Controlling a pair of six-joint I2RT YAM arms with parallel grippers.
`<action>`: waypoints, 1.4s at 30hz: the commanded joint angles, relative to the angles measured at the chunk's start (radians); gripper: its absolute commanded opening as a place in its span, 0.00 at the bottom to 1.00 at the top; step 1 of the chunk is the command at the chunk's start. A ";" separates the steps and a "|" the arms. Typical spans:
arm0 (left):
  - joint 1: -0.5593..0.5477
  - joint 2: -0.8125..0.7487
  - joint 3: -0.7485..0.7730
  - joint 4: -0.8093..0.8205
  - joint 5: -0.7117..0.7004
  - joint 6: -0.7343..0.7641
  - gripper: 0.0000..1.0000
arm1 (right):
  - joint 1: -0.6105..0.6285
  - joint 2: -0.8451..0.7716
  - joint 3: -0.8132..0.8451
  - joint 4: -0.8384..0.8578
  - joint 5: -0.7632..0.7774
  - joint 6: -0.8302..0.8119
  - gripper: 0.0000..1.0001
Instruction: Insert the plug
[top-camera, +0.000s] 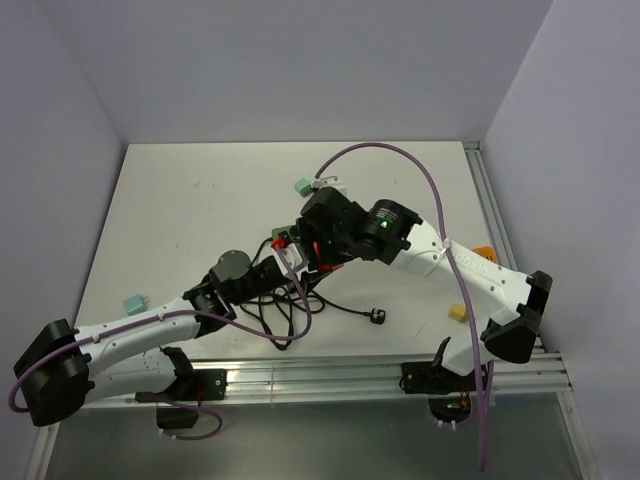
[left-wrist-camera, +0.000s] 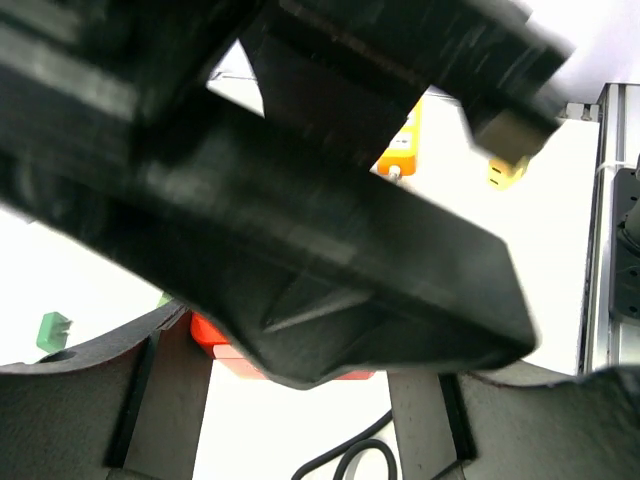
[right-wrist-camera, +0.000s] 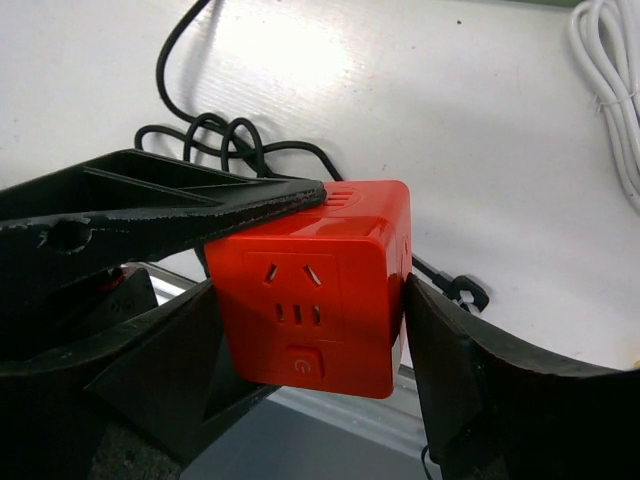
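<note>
The red socket cube (right-wrist-camera: 320, 290) is off the table, held between my right gripper's (right-wrist-camera: 310, 390) fingers; its socket face and power button face the right wrist camera. In the top view the cube (top-camera: 297, 243) is mid-table under the right gripper (top-camera: 312, 232). My left gripper (top-camera: 283, 258) stands open with a finger on either side of the cube (left-wrist-camera: 212, 340). One left finger (right-wrist-camera: 180, 205) touches the cube's top left edge. The black plug (top-camera: 378, 317) lies on the table at the end of a black cable; it also shows in the right wrist view (right-wrist-camera: 466, 293).
The black cable (top-camera: 285, 305) lies coiled in front of the grippers. A green block (top-camera: 301, 187) and white cable (top-camera: 330, 183) lie behind. A teal block (top-camera: 133, 302) is left; a yellow block (top-camera: 457, 313) and an orange piece (top-camera: 483, 252) are right.
</note>
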 joint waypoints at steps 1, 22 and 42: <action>0.000 -0.003 0.061 0.076 0.020 -0.024 0.01 | 0.010 0.020 -0.003 0.017 0.059 0.022 0.76; 0.000 -0.194 -0.068 0.131 -0.220 -0.229 0.99 | -0.144 -0.129 -0.138 0.152 -0.051 0.019 0.00; 0.000 -0.120 -0.160 0.410 0.049 -0.048 0.99 | -0.197 -0.251 -0.233 0.362 -0.541 0.074 0.00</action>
